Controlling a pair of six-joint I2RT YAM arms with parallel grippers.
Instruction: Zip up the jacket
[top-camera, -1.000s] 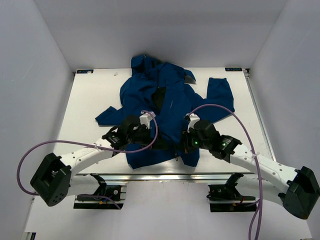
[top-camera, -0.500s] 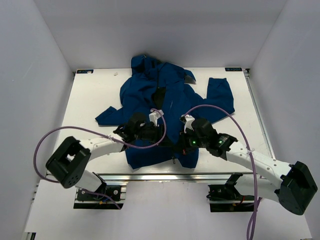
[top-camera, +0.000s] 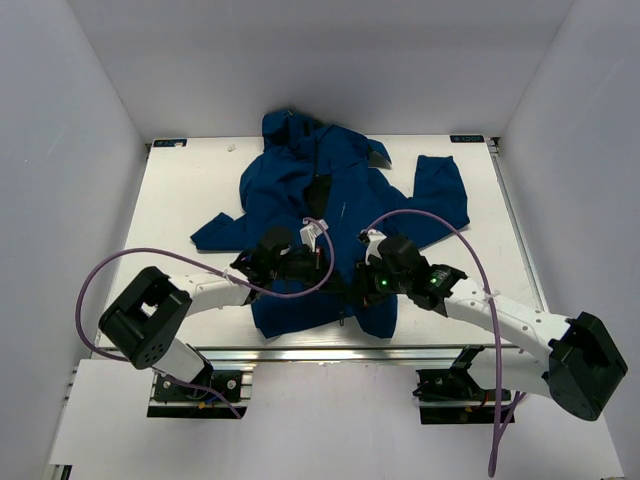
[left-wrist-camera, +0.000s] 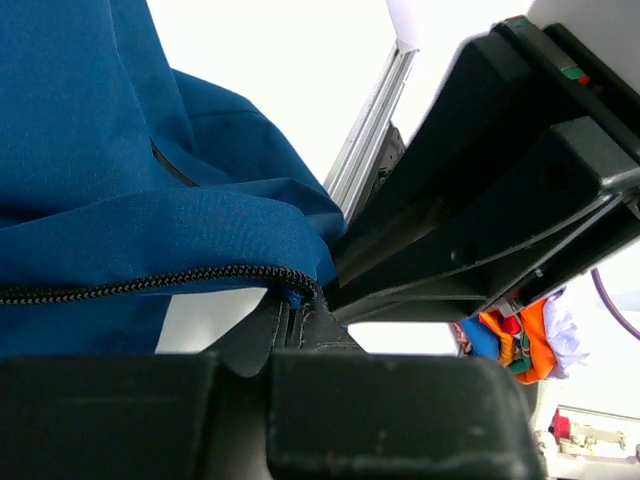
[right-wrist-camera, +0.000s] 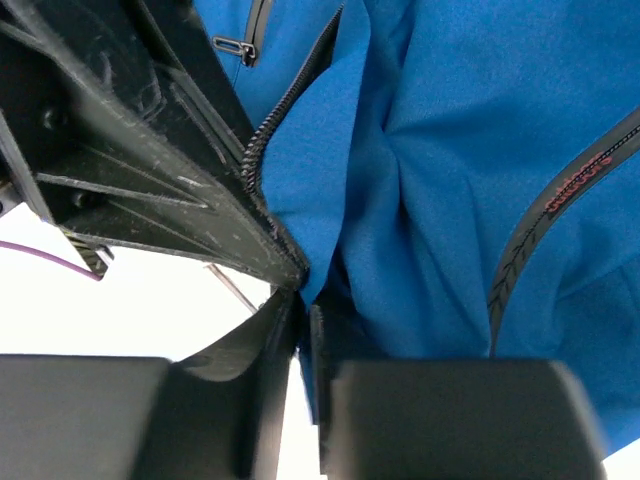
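The dark blue jacket lies spread on the white table, hood at the back and hem toward me. Both grippers meet at the bottom of its front opening. My left gripper is shut, pinching the jacket's edge where the black zipper teeth end. My right gripper faces it, fingers a narrow slit apart with light showing through. A fold of blue fabric still lies between them, beside the other zipper row. A small zipper pull hangs at the hem.
One sleeve spreads to the right and the other sleeve to the left. The table's metal front rail runs just below the hem. White walls close in three sides. A slanting pocket zip crosses the right front panel.
My left gripper has gone from wide open to shut on the zipper edge. My right gripper's jaws have parted slightly. Both arms have drawn inward toward the hem's middle.
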